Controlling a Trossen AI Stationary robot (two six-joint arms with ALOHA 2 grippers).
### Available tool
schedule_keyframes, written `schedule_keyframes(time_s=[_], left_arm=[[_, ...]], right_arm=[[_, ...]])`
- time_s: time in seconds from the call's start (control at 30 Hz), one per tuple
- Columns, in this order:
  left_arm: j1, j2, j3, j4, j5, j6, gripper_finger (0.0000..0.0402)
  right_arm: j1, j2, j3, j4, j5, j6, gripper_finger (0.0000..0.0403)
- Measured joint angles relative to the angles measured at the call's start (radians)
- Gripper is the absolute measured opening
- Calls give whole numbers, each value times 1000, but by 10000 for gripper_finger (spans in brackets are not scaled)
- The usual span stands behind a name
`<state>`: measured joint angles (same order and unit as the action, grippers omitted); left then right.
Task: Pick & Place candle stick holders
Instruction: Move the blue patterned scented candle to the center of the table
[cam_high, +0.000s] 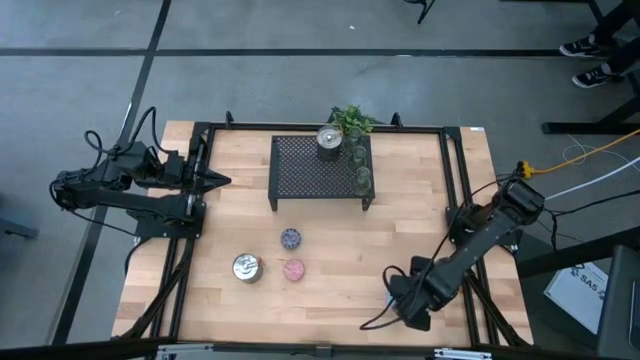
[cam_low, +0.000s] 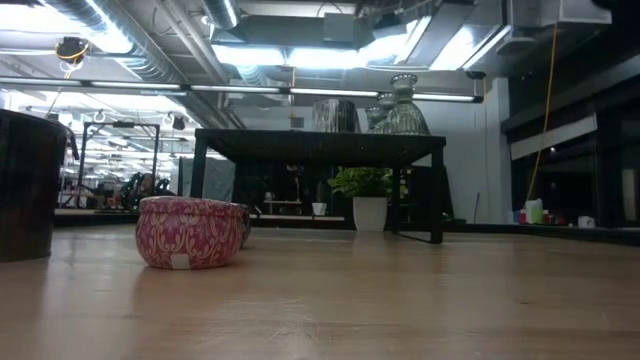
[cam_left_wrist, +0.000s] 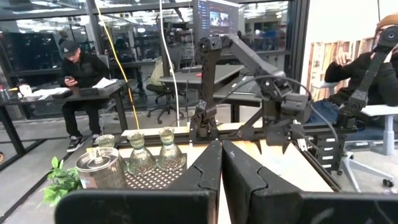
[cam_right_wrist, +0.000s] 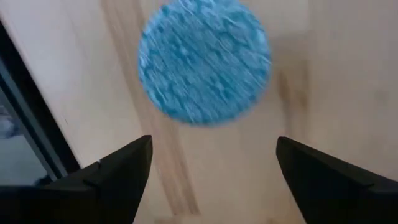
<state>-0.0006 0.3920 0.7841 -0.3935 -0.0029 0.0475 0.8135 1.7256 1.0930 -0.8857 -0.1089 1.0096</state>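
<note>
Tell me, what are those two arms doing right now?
Right gripper jaws open, above blue holder. Left gripper shut, parked by rack. Nothing blocking.

Pink, purple, silver holders on bare wood; silver, green cups on rack; blue apart.

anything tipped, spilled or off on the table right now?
Nothing stands out. The silver holder and green glass holders stand upright on the black rack; the other silver, purple and pink holders sit upright on the table. The open right gripper hangs over the blue holder.
</note>
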Motion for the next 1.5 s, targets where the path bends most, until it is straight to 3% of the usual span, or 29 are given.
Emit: schedule_keyframes(time_s=[0.23,0.57,0.73,1.13,1.5], left_arm=[[0,0,0,0,0,0,6],[0,0,0,0,0,0,6],[0,0,0,0,0,0,6],[0,0,0,0,0,0,6],[0,0,0,0,0,0,6]], right_arm=[[-18,0,-99,153,27,-12,257],[-149,66,-98,244,53,-100,159],[-229,96,-50,243,139,-186,140],[-356,197,83,447,380,-598,128],[-447,363,229,678,375,-860,128]])
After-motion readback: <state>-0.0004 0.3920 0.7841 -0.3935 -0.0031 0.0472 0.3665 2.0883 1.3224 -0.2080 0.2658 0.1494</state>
